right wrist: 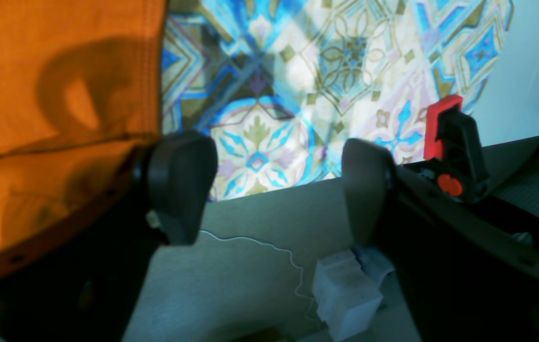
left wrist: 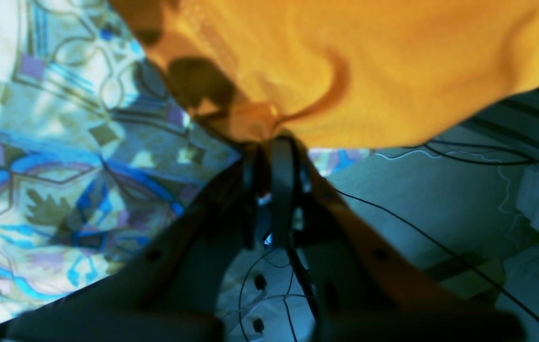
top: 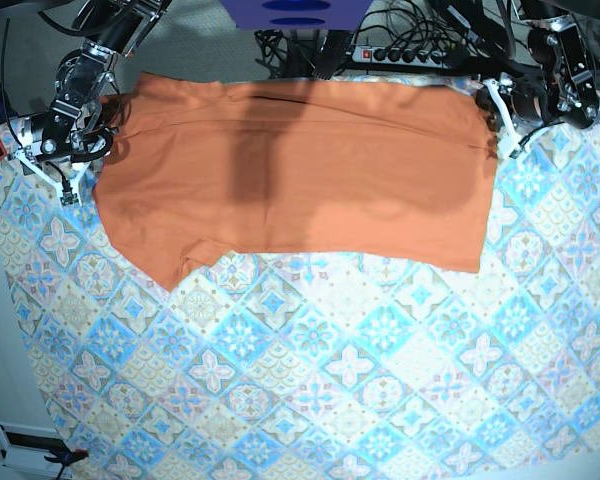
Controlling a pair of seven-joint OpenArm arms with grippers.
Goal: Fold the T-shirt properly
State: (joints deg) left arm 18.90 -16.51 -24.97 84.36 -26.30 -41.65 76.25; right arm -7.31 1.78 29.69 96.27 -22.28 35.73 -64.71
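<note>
T-shirt (top: pixel 320 190) in orange lies across the tiled tablecloth (top: pixel 320 370) at the robots' table edge, its border pinched by the left gripper (left wrist: pixel 269 142). The right gripper (right wrist: pixel 278 175), fingers spread wide, hangs beside the other side; patterned cloth stretches open beyond the shirt.

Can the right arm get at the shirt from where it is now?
Probably yes: the right gripper stands wide open, right beside the edge of the orange T-shirt, and nothing seems to lie between them. A small sideways shift and a move down look needed.
</note>
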